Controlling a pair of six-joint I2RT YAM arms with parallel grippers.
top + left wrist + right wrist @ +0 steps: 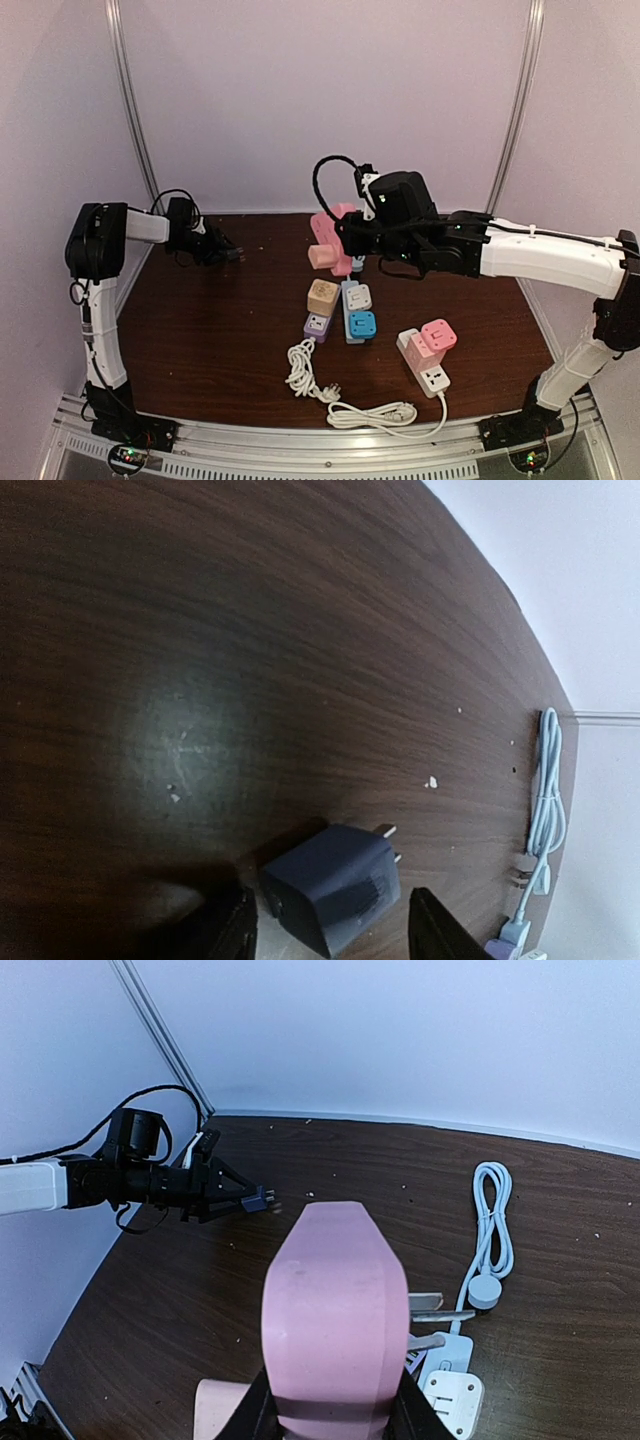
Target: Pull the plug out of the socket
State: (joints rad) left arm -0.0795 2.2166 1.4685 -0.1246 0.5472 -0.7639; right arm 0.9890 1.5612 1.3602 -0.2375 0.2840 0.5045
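Pale walls (300, 100) are seen behind a dark wooden desk (220, 330) with a worn, scuffed patch near its left side.

At the rear left of the desk, the left tool (232, 254) is held low and pointed toward the middle. In the left wrist view a dark blue plug (335, 890) is seen between its fingers (228, 928), prongs pointing away from the camera. A thin gap shows on either side of the plug, so the tool is taken to be released. Whether the plug rests on the desk cannot be told.

Well apart from it, near the rear centre, a pink socket block (335, 235) is held raised above the desk, clenched between the fingers of the right tool (335, 1415). A paler peach piece is seen on the block's lower left side.

Below the raised block, a cluster of adapters is laid on the desk: a tan cube (323, 297), a white cube (357, 296), a blue cube (361, 323) and a purple piece (316, 325). A coiled white cable (345, 410) is stretched along the near edge. To the right, a second strip (432, 378) is seen with a pink adapter (438, 335) on it.
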